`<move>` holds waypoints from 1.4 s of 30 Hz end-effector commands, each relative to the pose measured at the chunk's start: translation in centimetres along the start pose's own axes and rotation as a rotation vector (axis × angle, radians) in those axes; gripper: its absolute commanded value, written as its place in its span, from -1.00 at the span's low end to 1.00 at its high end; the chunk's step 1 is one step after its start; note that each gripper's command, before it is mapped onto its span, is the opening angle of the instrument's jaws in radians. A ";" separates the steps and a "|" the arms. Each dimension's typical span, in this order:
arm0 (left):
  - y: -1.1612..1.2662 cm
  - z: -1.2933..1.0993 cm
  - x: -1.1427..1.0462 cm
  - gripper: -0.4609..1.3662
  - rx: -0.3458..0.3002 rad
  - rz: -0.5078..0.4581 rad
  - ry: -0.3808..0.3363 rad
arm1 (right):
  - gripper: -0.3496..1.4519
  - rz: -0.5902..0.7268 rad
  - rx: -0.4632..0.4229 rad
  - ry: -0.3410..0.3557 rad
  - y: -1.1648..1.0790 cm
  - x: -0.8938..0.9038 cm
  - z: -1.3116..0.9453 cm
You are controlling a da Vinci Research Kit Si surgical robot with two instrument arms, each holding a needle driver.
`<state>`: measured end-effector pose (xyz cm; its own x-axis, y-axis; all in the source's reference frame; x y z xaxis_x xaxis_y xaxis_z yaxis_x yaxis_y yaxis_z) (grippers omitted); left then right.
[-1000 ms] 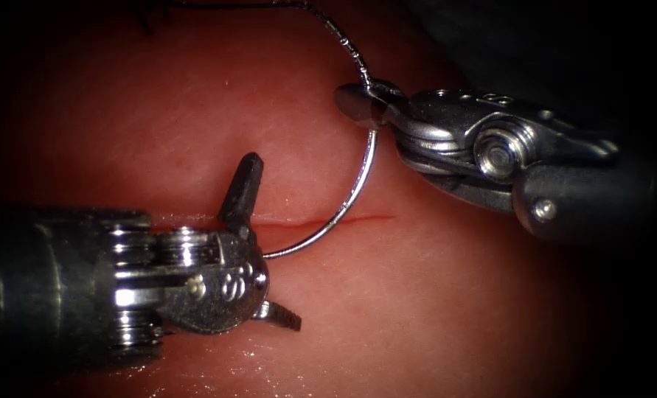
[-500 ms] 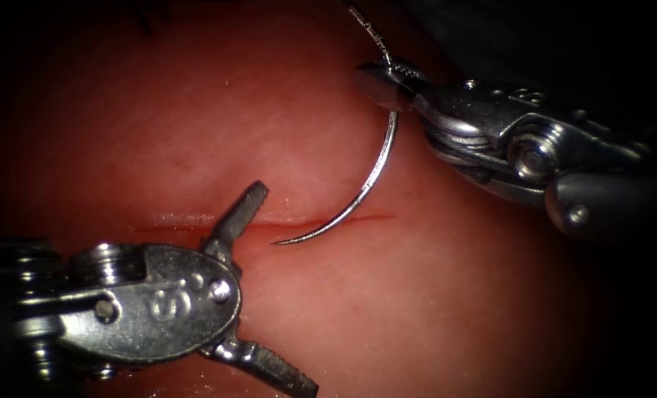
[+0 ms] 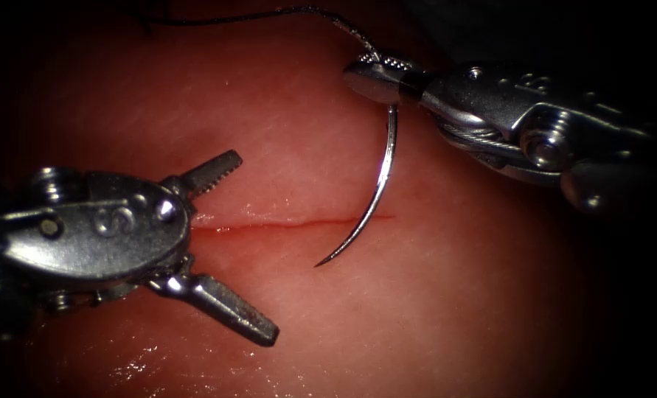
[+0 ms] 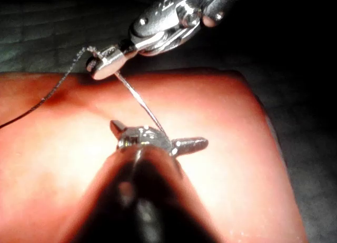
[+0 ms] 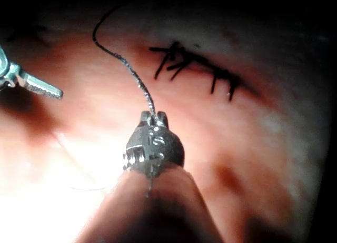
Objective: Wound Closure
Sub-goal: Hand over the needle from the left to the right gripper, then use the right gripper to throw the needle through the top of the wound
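Observation:
The tissue (image 3: 284,125) carries a thin red cut (image 3: 284,222) running left to right. My right tool (image 3: 365,77) is shut on the curved needle (image 3: 382,173) close to its thread end. The needle hangs down across the cut's right end, its tip free just below the cut and not in the tissue. Dark thread (image 3: 269,13) trails from the needle's end toward the upper left. My left tool (image 3: 254,247) stands open at the cut's left end and holds nothing. The left wrist view has the left tool (image 4: 158,135) open, with the needle (image 4: 138,100) behind it. The right tool (image 5: 154,128) and thread (image 5: 120,58) are in the right wrist view.
A row of dark finished stitches (image 5: 195,65) lies on the tissue beyond the right tool. Wet shine sits on the tissue (image 3: 133,361) near the front edge. The tissue's far edge (image 4: 158,72) drops to a dark bench surface.
The left tool drew back to the left and turned, its jaws staying open. The right tool swung the needle, so its tip moved from beside the left tool to the right and below the cut.

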<state>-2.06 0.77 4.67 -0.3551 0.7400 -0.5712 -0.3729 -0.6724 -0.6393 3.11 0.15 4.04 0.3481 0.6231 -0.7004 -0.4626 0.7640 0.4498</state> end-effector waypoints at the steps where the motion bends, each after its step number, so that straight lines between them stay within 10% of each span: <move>1: -0.02 0.01 -0.03 0.70 -0.007 0.005 0.001 | -1.00 -0.019 0.022 0.010 0.01 -0.01 0.00; 42: -0.32 -0.02 -0.79 -0.45 0.175 0.135 0.073 | -1.00 -0.326 0.292 0.323 -0.11 0.11 0.20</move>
<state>-1.64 0.40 5.32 -0.3508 0.6372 -0.6862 -0.4764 -0.7524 -0.4550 3.40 0.17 4.00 0.1468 0.2852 -0.9471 -0.0975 0.9570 0.2731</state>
